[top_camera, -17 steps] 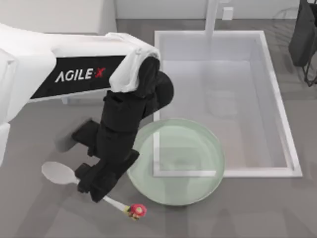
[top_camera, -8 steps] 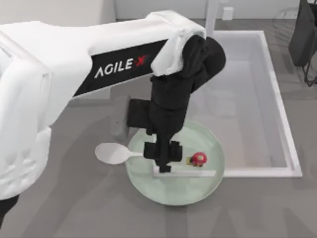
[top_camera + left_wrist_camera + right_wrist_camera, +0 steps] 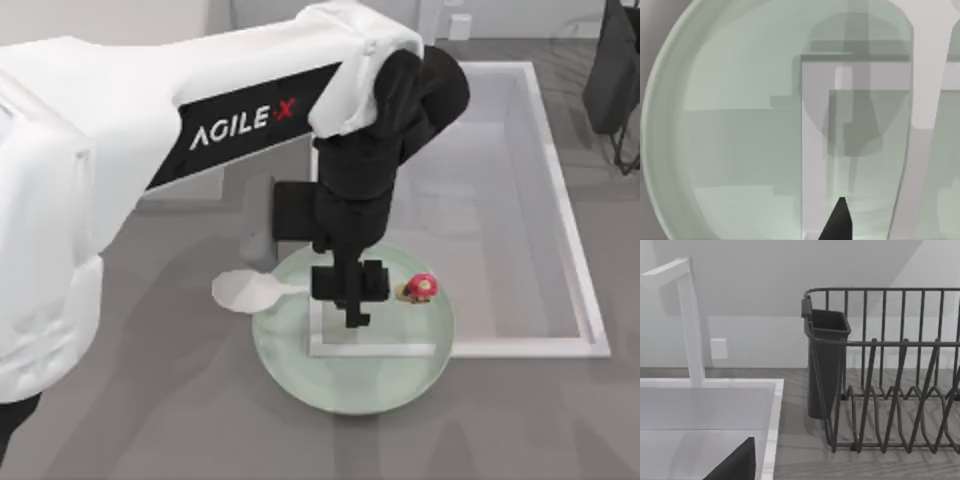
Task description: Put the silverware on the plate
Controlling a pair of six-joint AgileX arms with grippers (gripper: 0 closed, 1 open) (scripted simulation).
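Silverware [image 3: 250, 291], pinched mid-handle by my left gripper [image 3: 352, 300], lies crosswise over the plate [image 3: 350, 385], bowl past its left rim, knob inside.

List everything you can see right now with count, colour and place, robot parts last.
spoon: 1, white with a red-pink knob, held above the plate, bowl out past the plate's left rim, knob over its right part
plate: 1, pale green, see-through, over the sink's near-left corner
sink: 1, white, rectangular, right of centre in the top view
faucet: 1, white, at the sink's far edge
dish rack: 1, dark wire, far right, with a dark cup-like holder at its end
left gripper: 1, black, above the plate, shut on the spoon's handle
right gripper: 1, dark, parked near the sink and rack
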